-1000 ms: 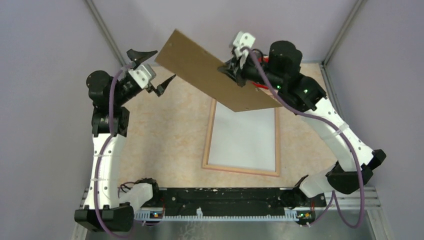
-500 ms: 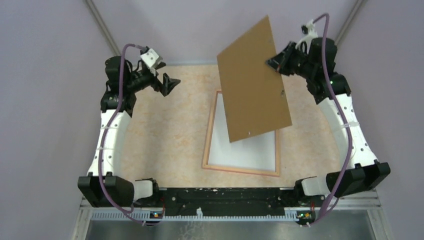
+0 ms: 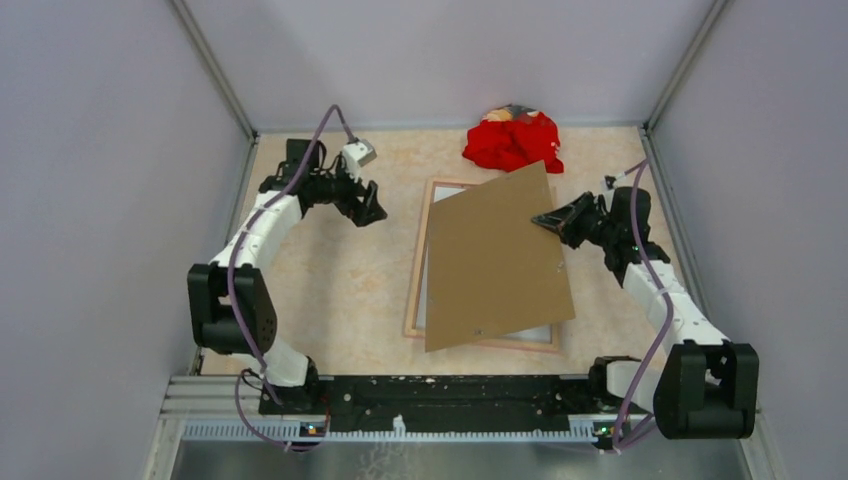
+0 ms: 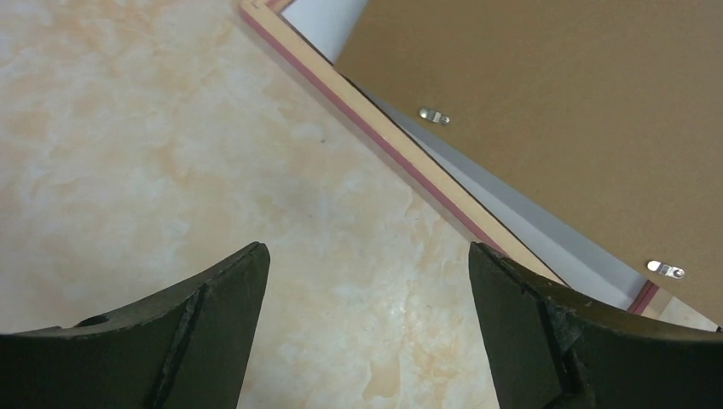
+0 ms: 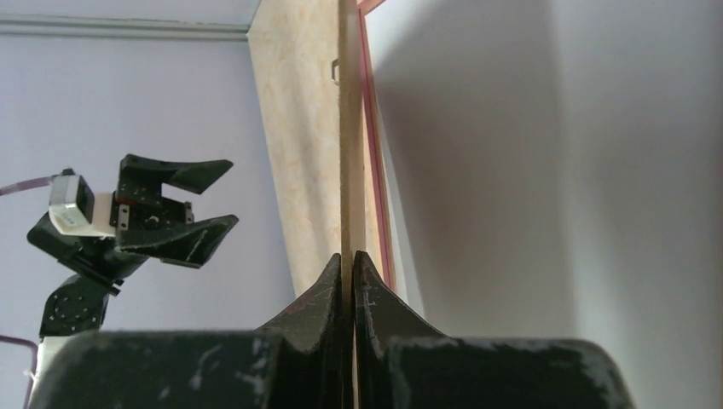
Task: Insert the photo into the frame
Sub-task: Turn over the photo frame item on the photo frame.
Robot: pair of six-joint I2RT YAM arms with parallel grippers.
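The frame (image 3: pixel 414 290) lies back-up on the table, with a tan wood rim and a pink outer edge (image 4: pixel 401 162). A pale sheet (image 4: pixel 529 226) lies inside it; no sea print shows, so I cannot tell if it is the photo. My right gripper (image 3: pixel 545 218) is shut on the right edge of the brown backing board (image 3: pixel 495 260). It holds the board skewed and slightly tilted over the frame, covering most of it. The right wrist view shows the board edge-on (image 5: pixel 347 128) between the jaws (image 5: pixel 348 260). My left gripper (image 3: pixel 375 205) is open and empty, left of the frame's top left corner (image 4: pixel 367 281).
A red cloth heap (image 3: pixel 512 140) lies at the back, just beyond the frame's top right. Two metal clips (image 4: pixel 435 115) sit on the board's left edge. Grey walls close in the table on three sides.
My right gripper has swung the backing board down from high above to just over the frame. My left arm has moved down and right towards the frame's top left corner. The red cloth is now uncovered.
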